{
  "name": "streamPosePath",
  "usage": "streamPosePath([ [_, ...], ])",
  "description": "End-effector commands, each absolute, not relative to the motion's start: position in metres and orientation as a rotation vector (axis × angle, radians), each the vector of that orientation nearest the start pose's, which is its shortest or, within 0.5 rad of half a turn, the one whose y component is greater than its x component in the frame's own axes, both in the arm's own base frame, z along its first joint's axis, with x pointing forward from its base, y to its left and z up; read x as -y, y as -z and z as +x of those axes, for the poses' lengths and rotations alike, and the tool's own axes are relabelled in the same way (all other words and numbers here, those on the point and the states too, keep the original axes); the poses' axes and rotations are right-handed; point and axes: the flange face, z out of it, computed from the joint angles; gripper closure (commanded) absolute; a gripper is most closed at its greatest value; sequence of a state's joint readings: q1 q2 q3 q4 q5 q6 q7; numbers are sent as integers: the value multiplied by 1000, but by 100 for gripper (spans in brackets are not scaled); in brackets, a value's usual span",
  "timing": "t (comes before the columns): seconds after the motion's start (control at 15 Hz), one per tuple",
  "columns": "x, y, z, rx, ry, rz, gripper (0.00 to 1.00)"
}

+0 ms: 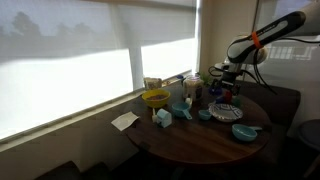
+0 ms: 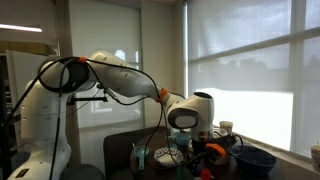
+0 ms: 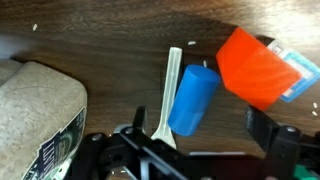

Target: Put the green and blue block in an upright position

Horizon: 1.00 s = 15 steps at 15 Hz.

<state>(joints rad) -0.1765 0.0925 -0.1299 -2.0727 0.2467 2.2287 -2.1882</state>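
Since the fingers (image 3: 262,128) are spread wide and holding nothing (they sit at either side of the wrist view's bottom edge), the step in hand looks like the approach before the grab.

The blue block (image 3: 193,98) is a stubby cylinder lying on its side on the dark wooden desk (image 3: 100,40), right between and just ahead of the fingers. I can't see any green on it from here, so that part may be facing away.

Its long axis lies flat along the desk. In the wrist view it runs nearly top to bottom, with the far end leaning a bit to the right. That means the fingers would close across the round barrel, which is what you'd want.

My take on doing it well:
- come straight down and pinch it nearer one end than the middle
- lift clear before tipping it a quarter turn
- set it on a flat end and let go gently, since a cylinder will roll

Watch the pale utensil (image 3: 170,85) lying along its left side. The orange block (image 3: 255,68) crowds the far end, touching or just beside, I can't tell which.
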Motion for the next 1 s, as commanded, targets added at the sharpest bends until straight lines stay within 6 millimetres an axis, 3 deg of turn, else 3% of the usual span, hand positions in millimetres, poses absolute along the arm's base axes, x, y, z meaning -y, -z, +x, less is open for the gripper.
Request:
streamPosePath([
  [0.0, 154, -397, 553, -2396, -298, 1980, 0],
  [0.53, 113, -401, 560, -2464, -183, 1802, 0],
  [0.93, 112, -400, 566, -2475, -187, 1782, 0],
])
